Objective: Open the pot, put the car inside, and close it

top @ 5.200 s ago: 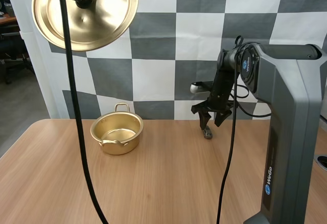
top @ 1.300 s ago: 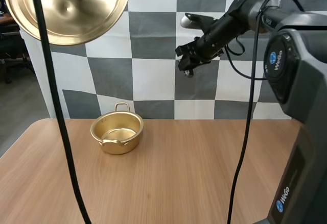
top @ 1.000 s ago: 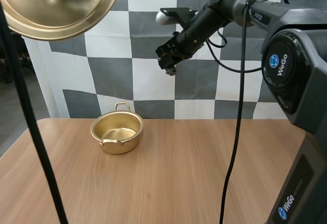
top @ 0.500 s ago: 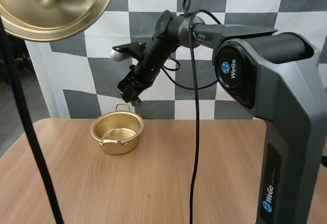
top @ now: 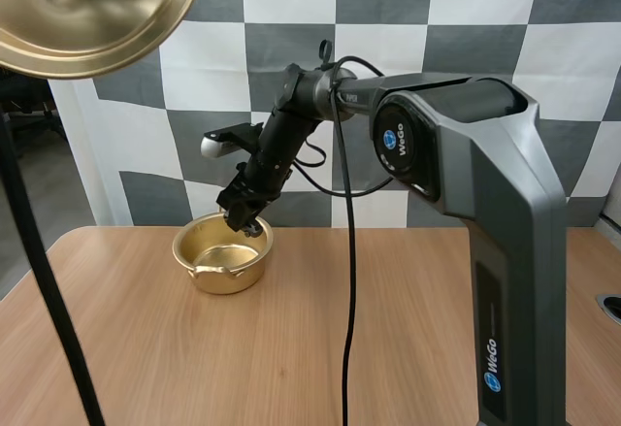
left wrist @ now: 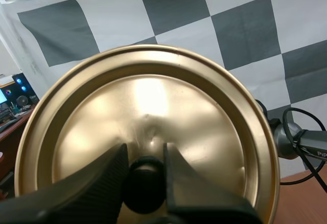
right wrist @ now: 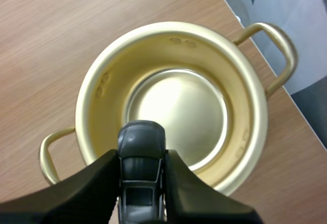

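Right gripper (top: pixel 244 220) swung down over open pot (top: pixel 219 276), clenched on grey car (right wrist: pixel 140 169); left gripper (left wrist: pixel 144 156) grasping raised lid (left wrist: pixel 148 101)

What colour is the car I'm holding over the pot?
The car is dark grey, clearest in the right wrist view, held over the pot.

The word "WeGo" runs in white letters up the grey column (top: pixel 505 329) of the right arm, low down, beside a small round blue mark. A second round blue badge (top: pixel 393 140) sits higher on the same column, at the joint, with lettering too small to read. In the left wrist view, the far arm's grey link (left wrist: pixel 306 141) carries letters that seem to begin "PiP", cut off at the edge
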